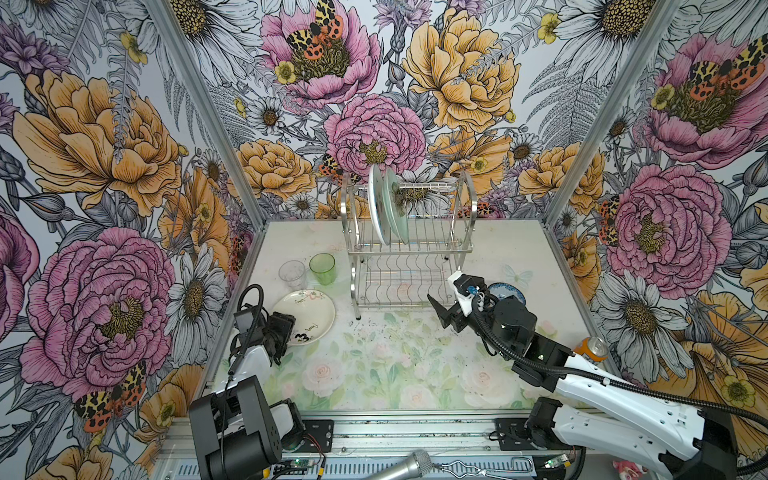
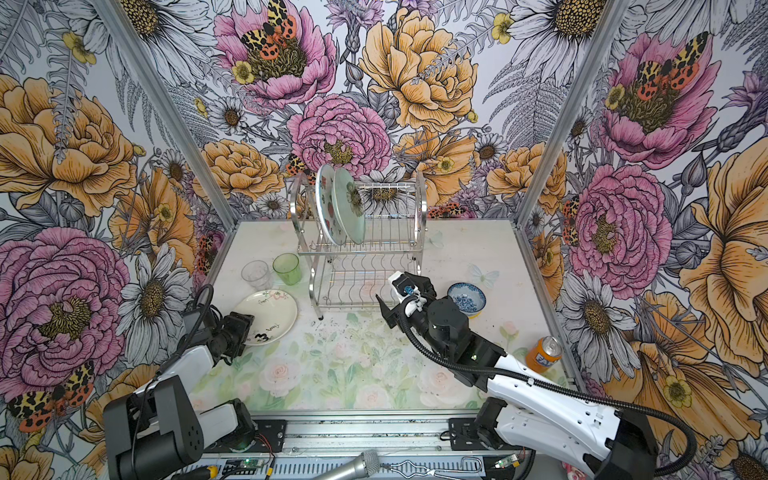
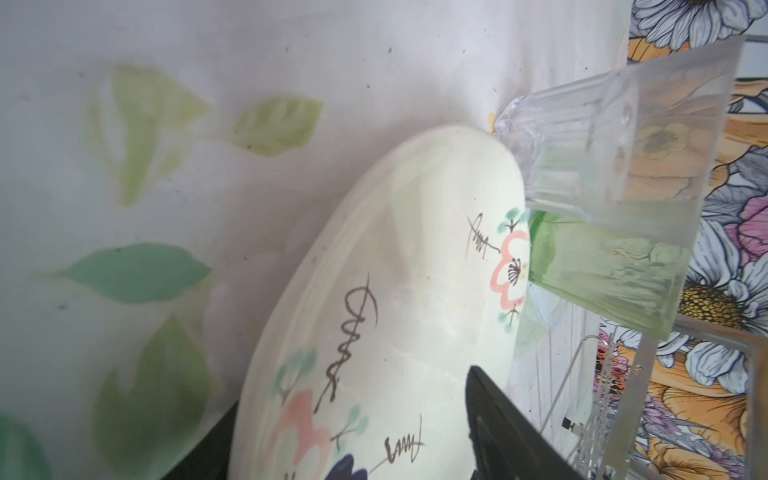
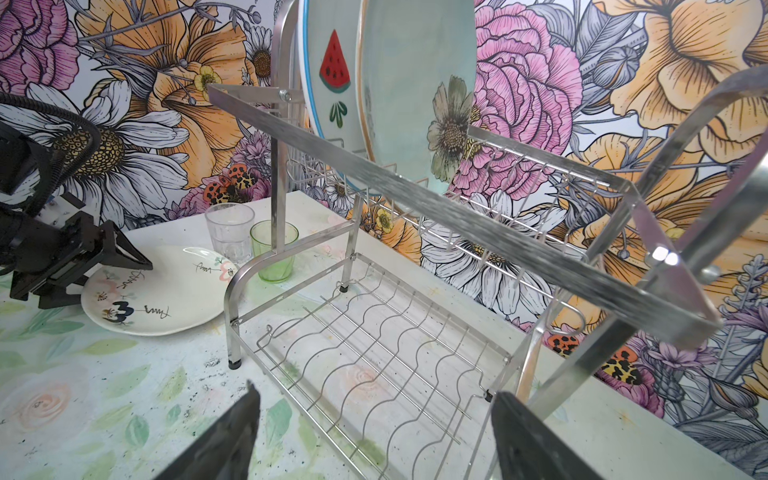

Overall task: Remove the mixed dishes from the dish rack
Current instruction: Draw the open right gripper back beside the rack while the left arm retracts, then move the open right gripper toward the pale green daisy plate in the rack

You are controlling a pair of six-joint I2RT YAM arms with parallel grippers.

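Observation:
The dish rack [image 1: 409,249] [image 4: 415,187] stands at the back of the table. A watermelon-print plate [image 1: 375,208] [image 4: 328,83] and a pale green plate [image 1: 397,208] [image 4: 415,83] stand upright in its upper tier; the lower tier holds nothing. Left of the rack, the cream plate [image 1: 309,311] [image 3: 395,291] lies flat beside the clear glass [image 1: 293,274] and the green tumbler [image 1: 323,268]. My left gripper [image 1: 290,326] [image 3: 353,444] is open, its jaws wide either side of the cream plate's near rim. My right gripper [image 1: 445,311] [image 4: 374,436] hangs open before the lower tier. The blue-and-white bowl [image 2: 466,298] sits right of the rack, over a yellow edge.
An orange soda can [image 2: 543,354] stands by the right wall, near my right forearm. A microphone [image 1: 399,467] and wire tongs [image 1: 482,467] lie on the rail below the table's front edge. Flowered walls close in the table on three sides.

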